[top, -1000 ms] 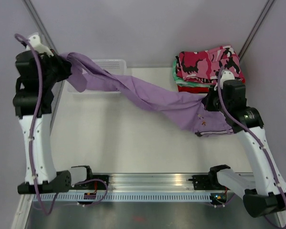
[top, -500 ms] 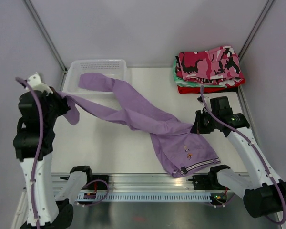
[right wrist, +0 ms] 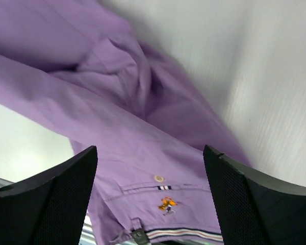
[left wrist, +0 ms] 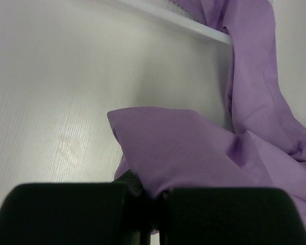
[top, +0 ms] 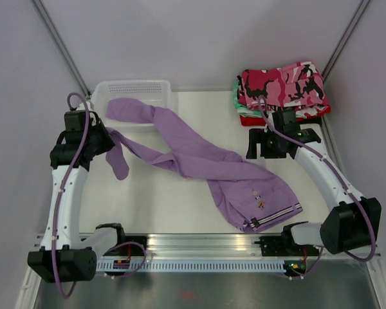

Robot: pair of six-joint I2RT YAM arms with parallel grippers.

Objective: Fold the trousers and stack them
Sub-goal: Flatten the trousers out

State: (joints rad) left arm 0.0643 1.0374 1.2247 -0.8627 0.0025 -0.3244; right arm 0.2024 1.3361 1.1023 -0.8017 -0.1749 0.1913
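The lilac trousers (top: 206, 164) lie slantwise across the table, one leg end draped over the basket and the striped waistband (top: 273, 217) near the front rail. My left gripper (top: 107, 140) is shut on the other leg's end, and a flap of it hangs down beside the gripper. In the left wrist view the lilac cloth (left wrist: 194, 153) bunches out of the shut left gripper (left wrist: 153, 193). My right gripper (top: 262, 144) is open and holds nothing. It hovers over the seat of the trousers (right wrist: 143, 127), whose pocket button and small logo show between the fingers of the right gripper (right wrist: 149, 155). The folded camouflage trousers (top: 283, 84) top the back-right pile.
A white perforated basket (top: 132, 87) stands at the back left; its rim (left wrist: 194, 28) shows in the left wrist view. Under the camouflage pair lie a green-and-white garment (top: 237, 96) and a red one (top: 270, 120). A metal rail (top: 199, 248) runs along the front edge.
The right gripper opened and let go of the waist, which now lies flat on the table; that arm drew back toward the pile. The left arm came down and inward with the leg end.
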